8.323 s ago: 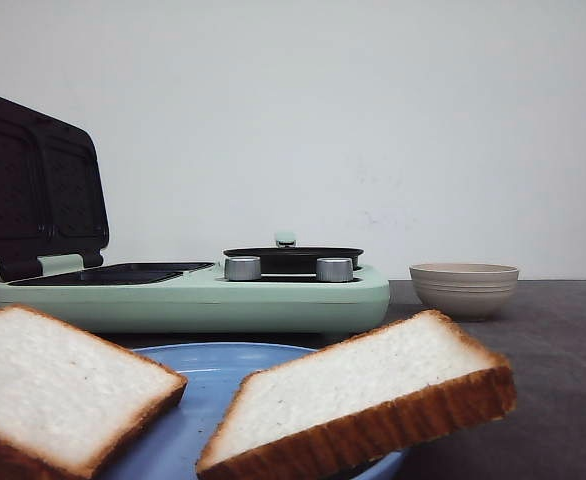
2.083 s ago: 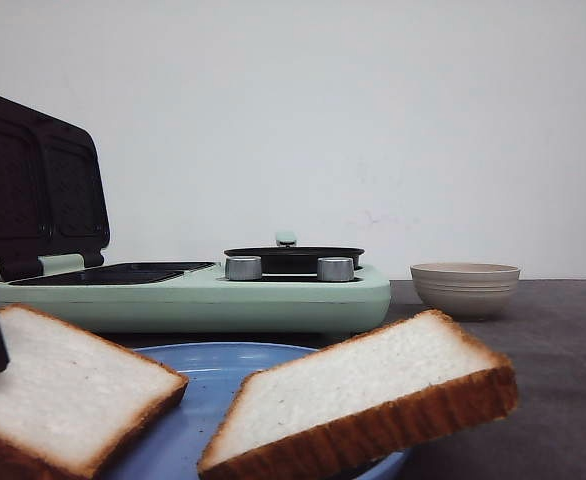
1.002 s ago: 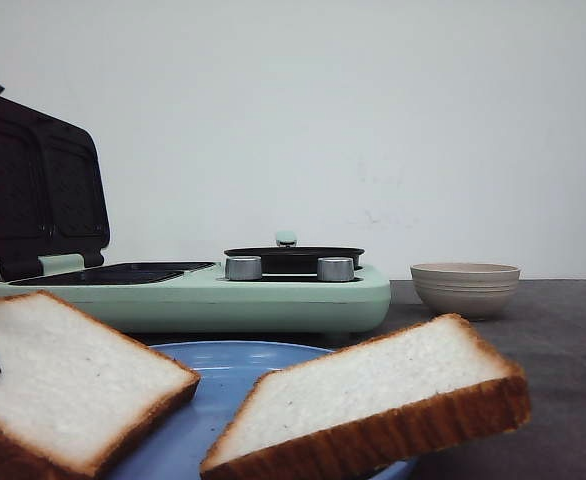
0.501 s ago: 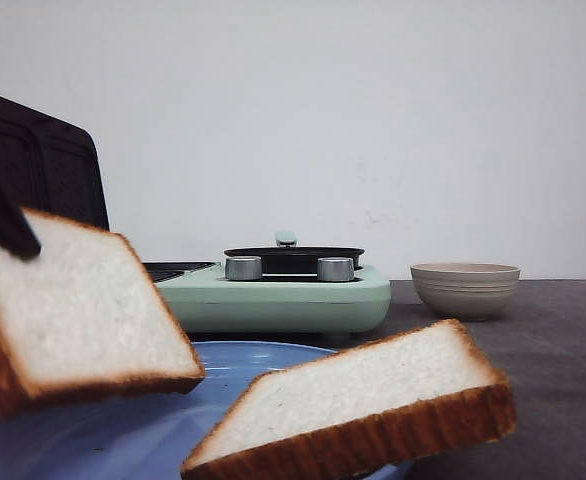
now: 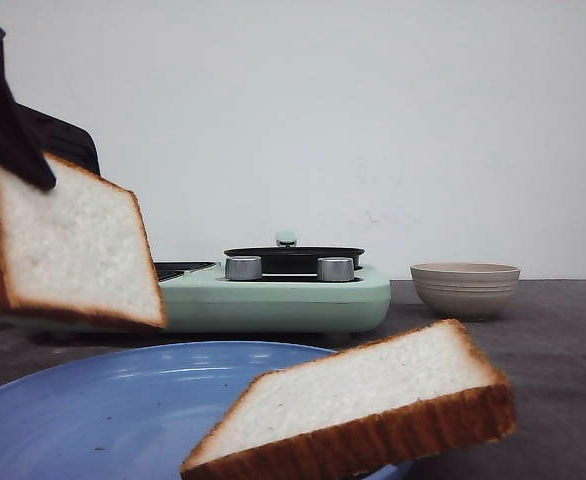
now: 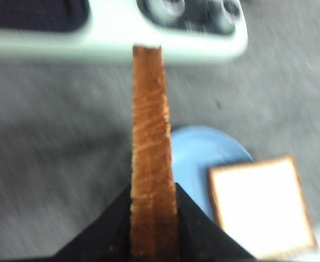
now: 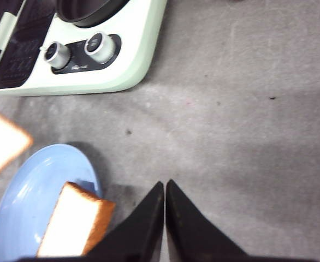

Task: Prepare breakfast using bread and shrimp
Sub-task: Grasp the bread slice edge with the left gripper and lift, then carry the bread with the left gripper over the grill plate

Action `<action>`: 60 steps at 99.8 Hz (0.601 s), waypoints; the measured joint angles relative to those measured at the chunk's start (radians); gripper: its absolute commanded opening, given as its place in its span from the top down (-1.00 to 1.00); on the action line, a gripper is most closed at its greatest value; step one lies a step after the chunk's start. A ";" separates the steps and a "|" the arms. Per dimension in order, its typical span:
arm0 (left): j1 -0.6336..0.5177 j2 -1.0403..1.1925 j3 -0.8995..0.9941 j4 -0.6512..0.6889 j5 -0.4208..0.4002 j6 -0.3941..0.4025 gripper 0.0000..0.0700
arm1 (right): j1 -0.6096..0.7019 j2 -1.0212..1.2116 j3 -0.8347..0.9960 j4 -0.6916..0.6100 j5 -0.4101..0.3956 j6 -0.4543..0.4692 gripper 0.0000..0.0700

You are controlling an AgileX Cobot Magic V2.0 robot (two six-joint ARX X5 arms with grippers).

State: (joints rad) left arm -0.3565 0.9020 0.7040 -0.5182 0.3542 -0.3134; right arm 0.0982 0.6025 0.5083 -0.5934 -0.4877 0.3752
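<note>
The robot shows little of itself here, only matte black parts. In the front view the left gripper (image 5: 8, 130) appears as a dark, slanted bar with a blunt lower tip, its surface plain and unmarked. From the left wrist camera, its two fingers (image 6: 108, 229) are broad black wedges that taper forward (edges soft with blur). The right gripper (image 7: 164, 191) has two long, narrow black fingers (image 7: 141, 224), smooth and pointed like a beak, with no screws, cables or lettering visible.
</note>
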 measured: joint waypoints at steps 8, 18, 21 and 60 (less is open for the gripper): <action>0.000 0.000 0.016 0.053 -0.025 0.024 0.99 | 0.000 0.000 0.000 0.000 -0.016 0.000 0.99; -0.002 0.000 0.035 0.115 -0.078 0.063 0.99 | 0.000 0.000 0.000 0.000 -0.037 0.000 0.99; -0.003 0.000 0.040 0.130 -0.102 0.074 0.99 | 0.000 0.000 0.000 0.000 -0.040 0.000 0.99; -0.012 0.068 0.127 0.266 -0.367 0.304 0.99 | 0.000 0.000 0.000 0.000 -0.061 0.000 0.99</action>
State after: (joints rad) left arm -0.3687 0.9695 0.8314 -0.2527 -0.0124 -0.0090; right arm 0.0982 0.6029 0.5083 -0.5934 -0.5491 0.3756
